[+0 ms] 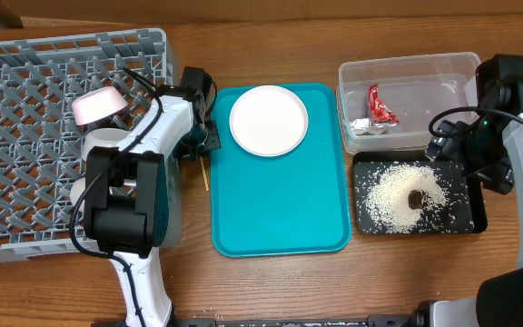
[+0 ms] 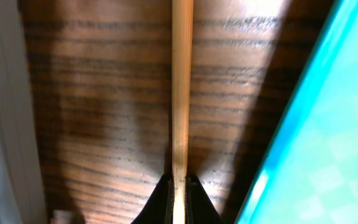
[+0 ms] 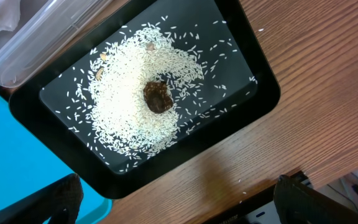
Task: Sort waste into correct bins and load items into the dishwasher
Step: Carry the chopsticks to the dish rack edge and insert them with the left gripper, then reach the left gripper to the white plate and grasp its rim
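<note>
Left gripper (image 2: 179,186) clenched on a wooden chopstick (image 2: 182,93) just left of the teal tray (image 1: 280,209), in the gap between it and the dish rack (image 1: 25,109). I judge this to be the loading step. I'd raise the stick level, swing its long free end clear of the rack wall, then lower it between pegs (the grip looks near one end, so it may pivot). Right of the tray, my right gripper (image 3: 188,202) hangs spread and empty above the black tray (image 3: 269,93) of rice (image 3: 135,106).
</note>
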You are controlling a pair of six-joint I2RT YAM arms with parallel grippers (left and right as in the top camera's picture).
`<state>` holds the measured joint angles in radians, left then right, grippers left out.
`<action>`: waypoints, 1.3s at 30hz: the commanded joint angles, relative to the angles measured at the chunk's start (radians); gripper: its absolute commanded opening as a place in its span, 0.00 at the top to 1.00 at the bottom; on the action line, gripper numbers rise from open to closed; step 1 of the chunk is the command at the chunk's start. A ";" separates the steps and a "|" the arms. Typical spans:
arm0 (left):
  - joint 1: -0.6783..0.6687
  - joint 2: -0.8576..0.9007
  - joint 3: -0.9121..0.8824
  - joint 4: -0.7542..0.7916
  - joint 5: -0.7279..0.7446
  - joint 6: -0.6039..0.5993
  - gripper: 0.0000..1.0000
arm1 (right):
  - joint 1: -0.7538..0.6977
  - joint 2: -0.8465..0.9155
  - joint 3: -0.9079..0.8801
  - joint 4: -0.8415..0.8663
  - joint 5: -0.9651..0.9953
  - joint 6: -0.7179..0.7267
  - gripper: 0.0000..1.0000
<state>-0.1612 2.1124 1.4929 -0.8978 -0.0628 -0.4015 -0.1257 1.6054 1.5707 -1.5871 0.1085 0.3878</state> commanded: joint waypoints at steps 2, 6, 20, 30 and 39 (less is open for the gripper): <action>0.003 0.028 0.025 -0.045 0.013 -0.006 0.96 | -0.005 -0.021 0.013 0.003 0.002 0.002 0.00; 0.003 -0.004 0.111 -0.135 0.017 -0.006 0.96 | -0.005 -0.021 0.013 0.003 0.002 0.002 0.00; 0.066 -0.286 0.238 -0.312 0.026 0.085 0.96 | -0.005 -0.021 0.013 0.003 0.002 0.002 0.00; 0.187 -0.263 0.230 -0.343 -0.004 0.185 0.82 | -0.005 -0.021 0.013 0.003 0.002 0.002 0.00; 0.144 -0.261 0.230 -0.323 0.175 0.185 0.54 | -0.005 -0.021 0.013 0.003 0.002 0.002 0.00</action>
<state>0.0250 1.8366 1.7222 -1.2388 0.0013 -0.2317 -0.1253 1.6054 1.5707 -1.5883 0.1081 0.3882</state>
